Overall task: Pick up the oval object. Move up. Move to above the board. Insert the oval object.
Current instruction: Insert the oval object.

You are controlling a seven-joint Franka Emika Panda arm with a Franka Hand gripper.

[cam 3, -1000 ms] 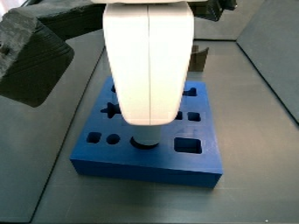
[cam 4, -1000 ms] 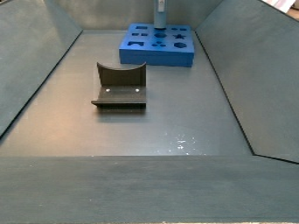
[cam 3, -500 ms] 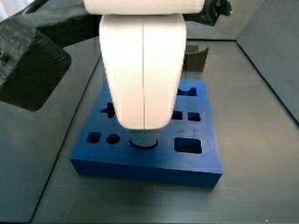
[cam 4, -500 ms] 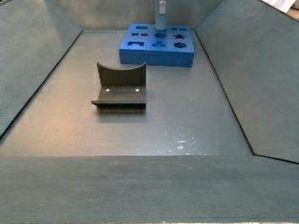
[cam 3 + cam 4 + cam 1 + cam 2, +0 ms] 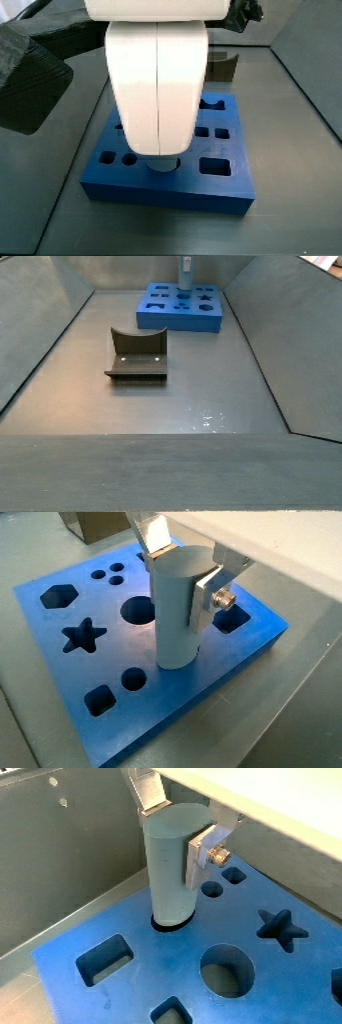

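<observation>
The oval object is a pale blue-grey peg standing upright, with its lower end over a hole of the blue board. My gripper is shut on the peg's upper part, with one silver finger on its far side and the other against its near side. Both wrist views show this; in a wrist view the peg ends over a dark hole rim. In a side view my white hand hides most of the peg above the board. In a side view the peg is over the far board.
An olive-brown block with a curved notch sits mid-floor, apart from the board. Grey sloped walls enclose the floor. The board has several open holes, among them a star and a circle. A black arm part hangs at the left.
In the side view my white hand has shifted slightly left and lower over the board, with the peg not yet in its hole. The board and the block have not moved.
</observation>
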